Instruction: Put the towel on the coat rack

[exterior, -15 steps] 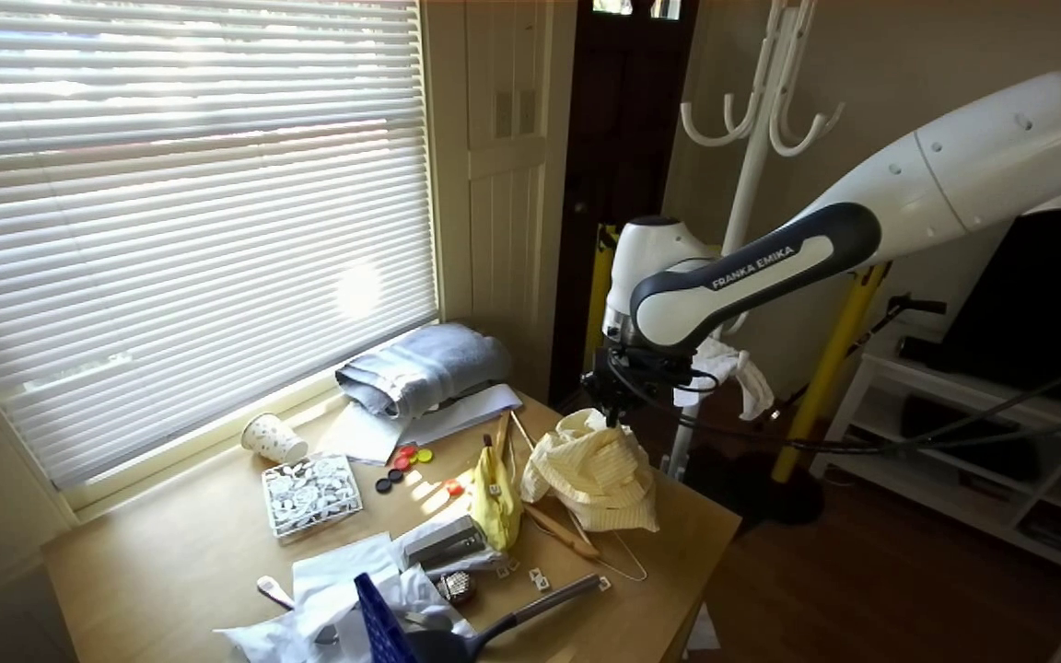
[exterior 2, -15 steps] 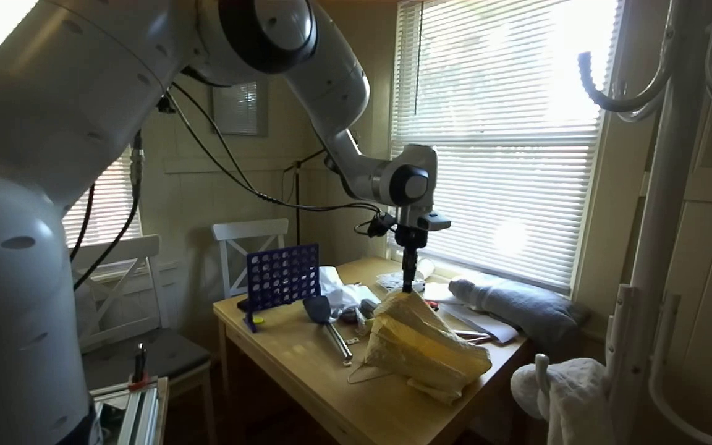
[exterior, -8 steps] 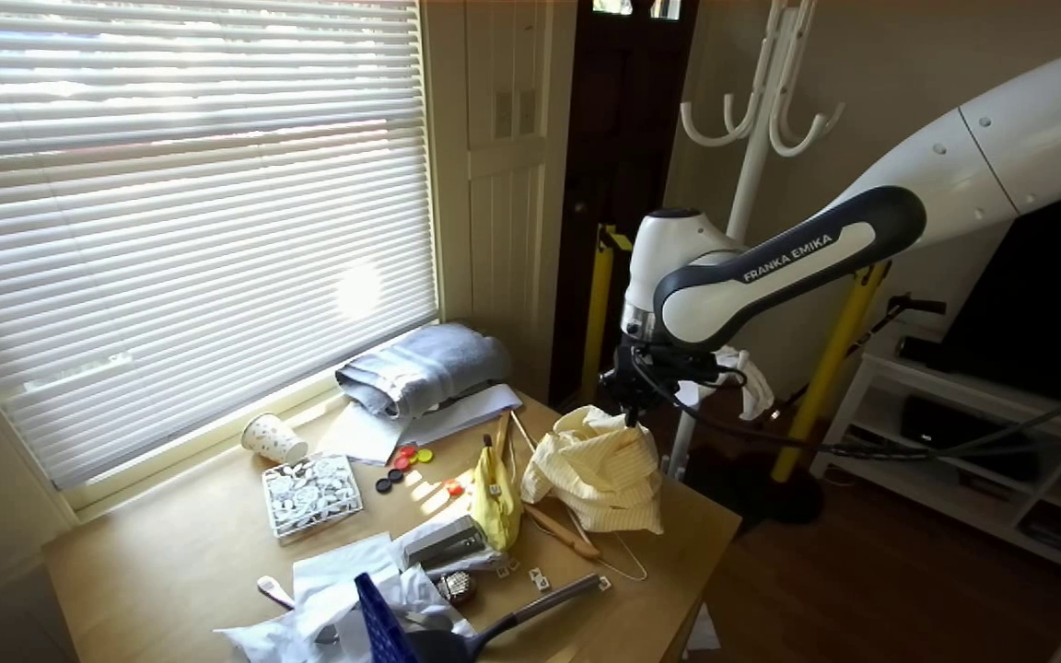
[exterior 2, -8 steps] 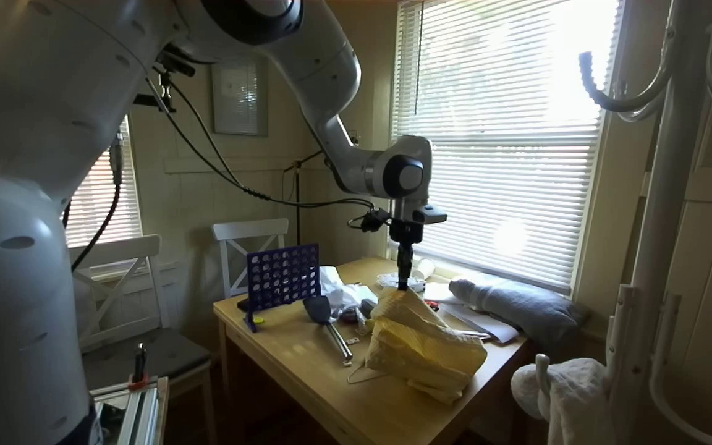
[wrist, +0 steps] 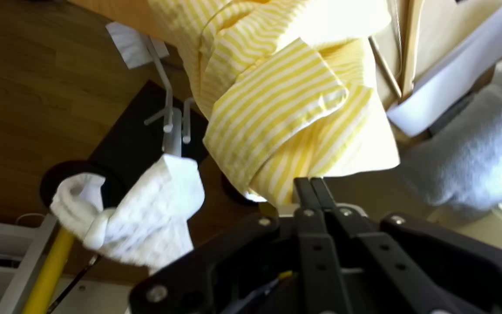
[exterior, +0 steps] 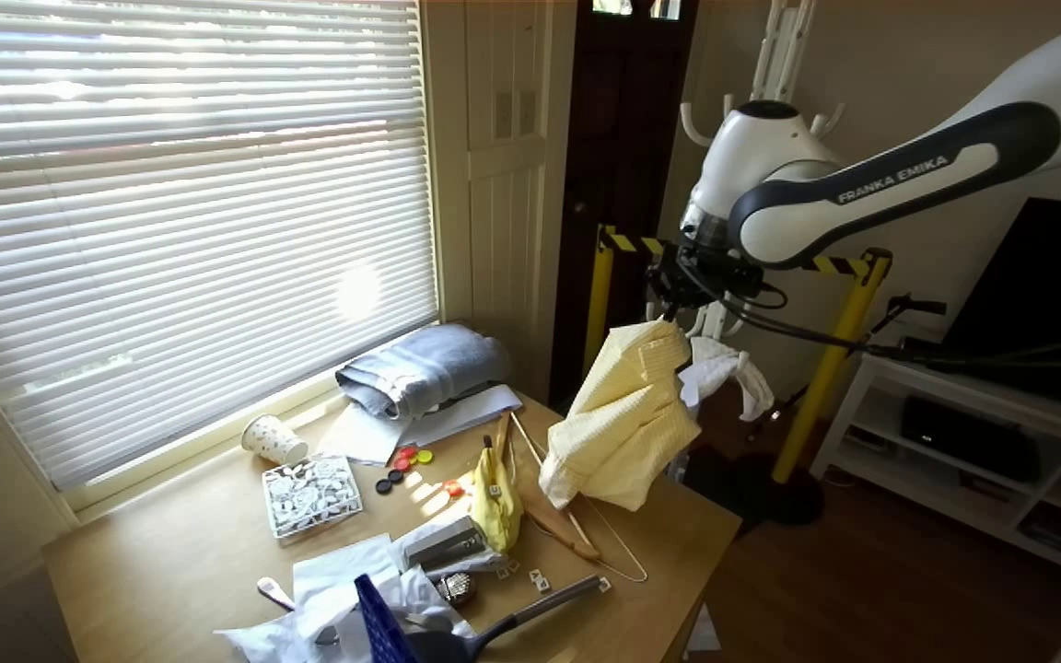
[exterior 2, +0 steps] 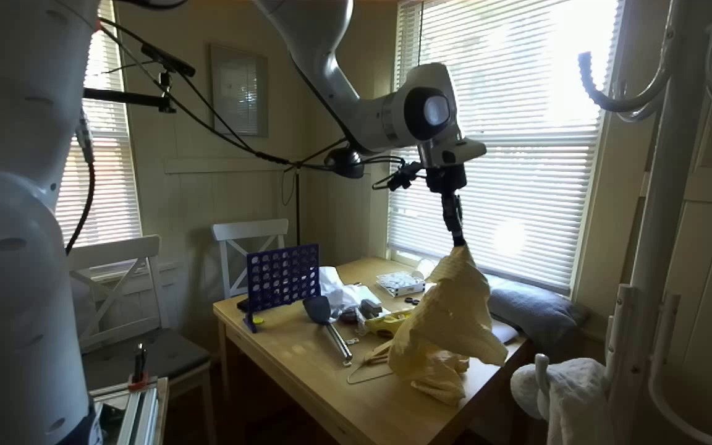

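- Fingers, black and slim: tips pressed together, pinching the top of the yellow-and-white striped cloth towel.
- Towel hangs from the tips above the pale wood tabletop; can't tell whether its lowest folds touch.
- Step in hand, best guess: lift, then carry. Keep the pinch steady and raise until the trailing end is well off the tan wooden hanger lying beneath, which could snag; swing sideways only after that.
- Farther, past the tabletop edge: white coat rack with curved hooks. Suggest an upper hook, since a lower one holds a white fluffy cloth. Come in from above, lay towel across both sides of the hook, let go once it bears the weight.
- Versus half a second ago, both exterior views: fingers higher and nearer the rack, towel gone from heaped on the tabletop to hanging long, more of the hanger uncovered. White cloth unchanged.
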You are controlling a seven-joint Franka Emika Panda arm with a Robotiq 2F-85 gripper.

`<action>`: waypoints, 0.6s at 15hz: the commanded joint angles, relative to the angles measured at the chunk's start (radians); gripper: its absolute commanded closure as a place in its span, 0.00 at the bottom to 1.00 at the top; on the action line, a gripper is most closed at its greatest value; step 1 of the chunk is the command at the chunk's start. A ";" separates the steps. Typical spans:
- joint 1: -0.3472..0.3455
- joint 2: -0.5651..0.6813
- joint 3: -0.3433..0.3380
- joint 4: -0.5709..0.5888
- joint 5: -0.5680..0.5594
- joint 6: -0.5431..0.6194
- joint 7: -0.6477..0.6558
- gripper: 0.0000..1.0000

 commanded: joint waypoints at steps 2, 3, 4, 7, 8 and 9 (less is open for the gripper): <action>-0.077 -0.213 0.015 -0.081 -0.203 0.001 0.238 1.00; -0.110 -0.128 0.058 -0.028 -0.128 -0.005 0.136 1.00; -0.128 -0.154 0.068 -0.031 -0.137 -0.011 0.143 0.99; -0.142 -0.144 0.088 -0.033 -0.136 -0.015 0.137 0.99; -0.140 -0.134 0.089 -0.033 -0.136 -0.013 0.137 0.99; -0.138 -0.117 0.090 -0.018 -0.128 -0.012 0.149 1.00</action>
